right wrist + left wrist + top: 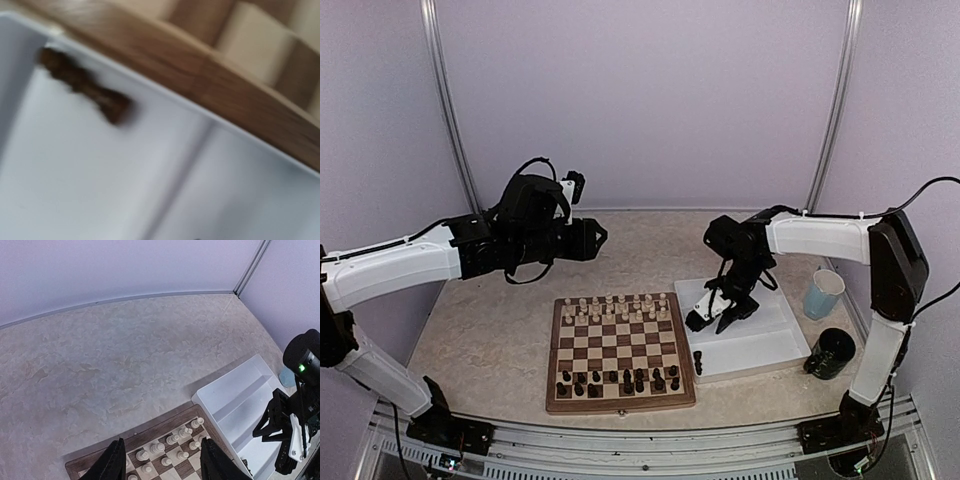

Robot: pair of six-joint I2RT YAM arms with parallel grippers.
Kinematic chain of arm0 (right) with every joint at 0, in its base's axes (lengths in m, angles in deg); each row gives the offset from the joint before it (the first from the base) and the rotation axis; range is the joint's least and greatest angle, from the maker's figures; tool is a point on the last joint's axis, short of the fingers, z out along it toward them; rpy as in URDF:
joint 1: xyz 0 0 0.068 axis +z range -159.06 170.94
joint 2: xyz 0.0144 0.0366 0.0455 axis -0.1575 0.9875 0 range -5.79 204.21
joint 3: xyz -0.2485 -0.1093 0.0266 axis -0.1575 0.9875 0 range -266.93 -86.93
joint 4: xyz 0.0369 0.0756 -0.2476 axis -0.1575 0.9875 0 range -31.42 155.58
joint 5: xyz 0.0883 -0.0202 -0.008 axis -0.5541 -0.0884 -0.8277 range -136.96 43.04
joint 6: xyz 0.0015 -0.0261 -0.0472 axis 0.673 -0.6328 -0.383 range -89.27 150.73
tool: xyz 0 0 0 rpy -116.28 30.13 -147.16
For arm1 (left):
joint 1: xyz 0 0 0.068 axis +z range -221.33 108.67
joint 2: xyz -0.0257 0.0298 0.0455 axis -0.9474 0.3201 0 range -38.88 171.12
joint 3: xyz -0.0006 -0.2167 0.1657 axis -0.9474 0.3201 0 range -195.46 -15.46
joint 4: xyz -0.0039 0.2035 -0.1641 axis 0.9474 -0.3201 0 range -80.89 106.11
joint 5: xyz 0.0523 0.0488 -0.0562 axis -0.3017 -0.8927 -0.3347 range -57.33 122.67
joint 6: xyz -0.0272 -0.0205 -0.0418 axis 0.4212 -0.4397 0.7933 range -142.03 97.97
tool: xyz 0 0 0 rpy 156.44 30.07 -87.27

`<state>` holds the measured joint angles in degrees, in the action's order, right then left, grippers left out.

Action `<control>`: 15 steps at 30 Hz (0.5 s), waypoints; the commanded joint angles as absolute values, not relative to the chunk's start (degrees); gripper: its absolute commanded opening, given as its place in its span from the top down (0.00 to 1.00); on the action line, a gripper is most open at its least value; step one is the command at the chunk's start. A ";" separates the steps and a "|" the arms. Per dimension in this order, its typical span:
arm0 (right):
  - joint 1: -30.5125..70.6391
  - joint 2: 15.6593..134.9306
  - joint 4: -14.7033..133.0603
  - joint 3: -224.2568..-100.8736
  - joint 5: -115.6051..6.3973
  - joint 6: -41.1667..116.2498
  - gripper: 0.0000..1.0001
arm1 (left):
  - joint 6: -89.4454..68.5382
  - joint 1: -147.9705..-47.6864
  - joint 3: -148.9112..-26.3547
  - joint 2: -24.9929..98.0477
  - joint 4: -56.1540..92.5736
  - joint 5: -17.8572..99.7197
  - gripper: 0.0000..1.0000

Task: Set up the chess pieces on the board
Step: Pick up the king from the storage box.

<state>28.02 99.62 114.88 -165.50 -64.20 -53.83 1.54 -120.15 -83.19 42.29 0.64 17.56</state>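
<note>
Dark chess piece [85,87] in white tray [770,340], close beside right tool [710,320]

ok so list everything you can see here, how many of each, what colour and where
square wooden chessboard: one, light and dark brown checks, centre, between the arms
pale cream chess pieces: many, too small to count, on the board's two far rows
dark brown chess pieces: many, on the board's near rows
loose dark chess piece: one, in the tray by its board-side wall
white rectangular plastic tray: one, right of the board
light blue cup: one, right of the tray, far end
black cup: one, right of the tray, near end
left gripper: black, open, empty, above the board's far edge
right gripper: down in the tray, jaws unclear
</note>
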 commanded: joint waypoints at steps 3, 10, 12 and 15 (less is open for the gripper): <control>33.91 97.34 120.03 -163.79 -64.02 -61.30 0.70 | 2.26 -119.84 -81.62 40.61 1.49 16.98 0.49; 38.76 98.09 117.08 -161.12 -61.62 -60.17 0.69 | 2.66 -119.84 -81.52 40.97 1.46 17.63 0.49; 39.41 98.17 115.21 -159.69 -60.59 -60.07 0.69 | 2.74 -119.91 -81.54 40.86 1.26 17.63 0.49; 39.67 98.44 111.52 -157.32 -58.66 -59.72 0.68 | 3.08 -119.92 -81.24 40.47 1.02 17.64 0.49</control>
<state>38.90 99.51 114.74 -159.90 -59.76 -57.15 2.22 -120.15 -81.61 42.20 0.64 17.58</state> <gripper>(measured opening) 0.316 0.510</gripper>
